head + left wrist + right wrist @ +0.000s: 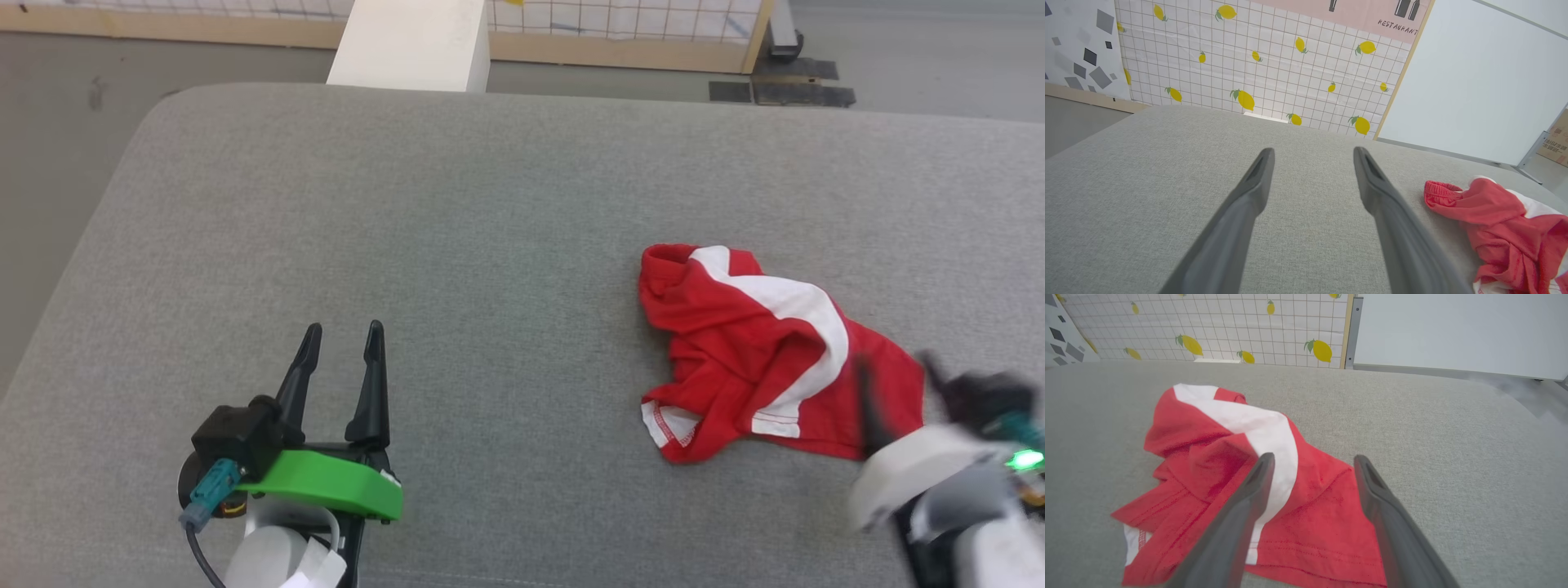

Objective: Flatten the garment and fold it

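"So, where do the shorts (735, 351) lie?"

"Crumpled on the grey cushion (490, 245). A white stripe (1265, 428) twists across their top, the waistband (1439, 190) is bunched at their far end, and a leg hem (1310, 555) forms their near edge. Nothing is flat yet."

"And the end effectors?"

"The right end effector (1313, 459) hangs just over the near edge of the shorts, fingers apart and empty (it is blurred in the head view, but its own wrist view shows the gap plainly). The left end effector (343, 331) sits well to the left of the shorts, fingers spread too, holding nothing."

"What is the step in hand, by your reckoning?"

"A first grasp to spread them out, I'd say. Best to take the hem at a corner, one layer only, rather than pinch the heap in its middle. Fabric this thin would drag its folds along. Come in low, nearly flat to the cushion, so one finger slips under the hem."

"And the left?"

"It wants the waistband end, opposite the right's corner. Then both draw apart so the stripe untwists. Gently, though: a one-sided tug would likely just slide the whole bundle."
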Robot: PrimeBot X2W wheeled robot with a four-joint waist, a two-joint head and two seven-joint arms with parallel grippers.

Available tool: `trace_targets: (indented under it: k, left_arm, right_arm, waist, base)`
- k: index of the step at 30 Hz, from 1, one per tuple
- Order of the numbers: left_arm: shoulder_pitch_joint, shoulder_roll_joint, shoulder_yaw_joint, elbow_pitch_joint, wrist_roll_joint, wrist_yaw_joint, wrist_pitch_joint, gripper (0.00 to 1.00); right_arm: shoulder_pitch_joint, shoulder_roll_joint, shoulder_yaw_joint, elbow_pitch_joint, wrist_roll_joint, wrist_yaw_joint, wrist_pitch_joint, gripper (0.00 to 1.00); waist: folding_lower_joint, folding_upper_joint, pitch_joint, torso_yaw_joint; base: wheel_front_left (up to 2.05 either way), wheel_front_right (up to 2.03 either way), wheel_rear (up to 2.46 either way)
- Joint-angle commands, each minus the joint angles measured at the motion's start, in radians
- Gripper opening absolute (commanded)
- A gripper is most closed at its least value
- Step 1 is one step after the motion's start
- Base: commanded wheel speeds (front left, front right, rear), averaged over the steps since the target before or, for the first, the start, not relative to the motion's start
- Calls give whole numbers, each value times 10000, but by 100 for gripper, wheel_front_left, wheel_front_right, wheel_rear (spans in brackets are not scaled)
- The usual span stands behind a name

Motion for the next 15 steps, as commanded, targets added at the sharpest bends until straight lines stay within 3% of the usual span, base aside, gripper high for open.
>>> trace_targets:
  k: [1,7,15]
  left_arm:
    - [94,-24,-8,14,42,13,-38,100]
    - [119,-24,-71,29,25,-7,-38,100]
    - [-141,-24,-217,-134,34,-24,-38,100]
  right_arm:
    - [479,7,564,-265,106,-15,-120,100]
    - [1251,7,1912,-416,244,-15,789,100]
    - [187,7,2296,560,-866,-15,1654,100]
  waist:
    - [0,-1,-101,-107]
    - [0,-1,-181,-261]
    - [0,-1,412,-85]
  base:
    - [0,0,0]
    - [0,0,0]
    - [0,0,0]
